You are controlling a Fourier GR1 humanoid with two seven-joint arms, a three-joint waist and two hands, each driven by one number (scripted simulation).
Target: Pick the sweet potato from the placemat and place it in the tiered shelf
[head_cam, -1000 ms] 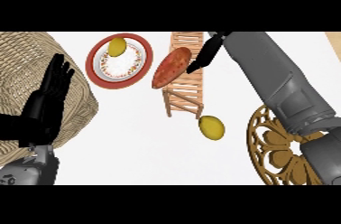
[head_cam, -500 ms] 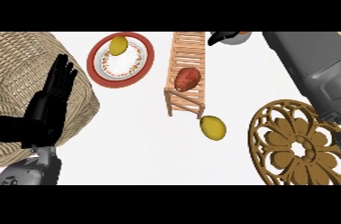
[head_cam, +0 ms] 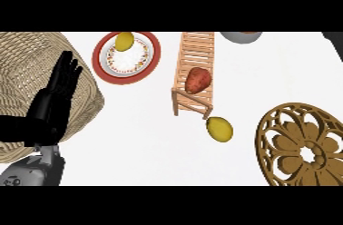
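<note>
The reddish-brown sweet potato (head_cam: pixel 198 80) lies on the slats of the wooden tiered shelf (head_cam: pixel 196 47), near its lower end, with no hand touching it. The round brown openwork placemat (head_cam: pixel 301 149) sits at the lower right with nothing on it. My left hand (head_cam: pixel 53 101) rests open at the left, fingers up, in front of the wicker basket. Of my right hand only a black sliver (head_cam: pixel 333 38) shows at the top right corner, far from the shelf.
A large wicker basket (head_cam: pixel 26 56) fills the left side. A red-rimmed plate (head_cam: pixel 150 61) holds a yellow lemon (head_cam: pixel 124 40). Another lemon (head_cam: pixel 220 129) lies on the white counter by the shelf's foot. A grey round object (head_cam: pixel 241 36) peeks in at the top.
My right hand let go of the sweet potato on the shelf and drew away to the upper right, almost out of view. The sweet potato now lies still. The left hand has not moved.
</note>
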